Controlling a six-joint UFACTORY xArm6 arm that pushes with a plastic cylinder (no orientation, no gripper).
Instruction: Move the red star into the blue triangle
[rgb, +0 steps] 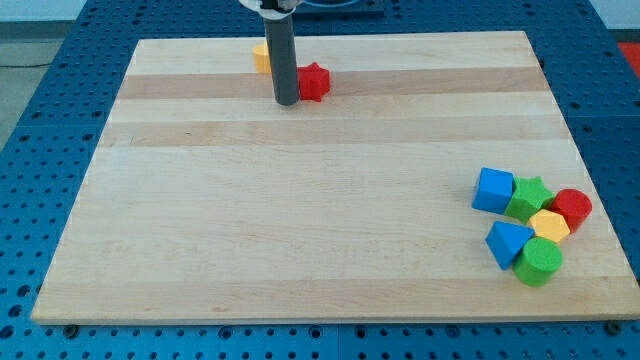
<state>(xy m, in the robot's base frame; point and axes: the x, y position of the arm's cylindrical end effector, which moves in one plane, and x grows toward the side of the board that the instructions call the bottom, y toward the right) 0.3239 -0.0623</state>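
Touching the red star's (315, 81) left side, my tip (287, 102) sits far from the blue triangle (507, 242); no jaws visible.

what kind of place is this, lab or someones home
Most likely a robotics lab bench, not a home. A wooden board lies on a blue perforated table, and my tip stands just left of the red star, with other small coloured blocks grouped at the view's right.
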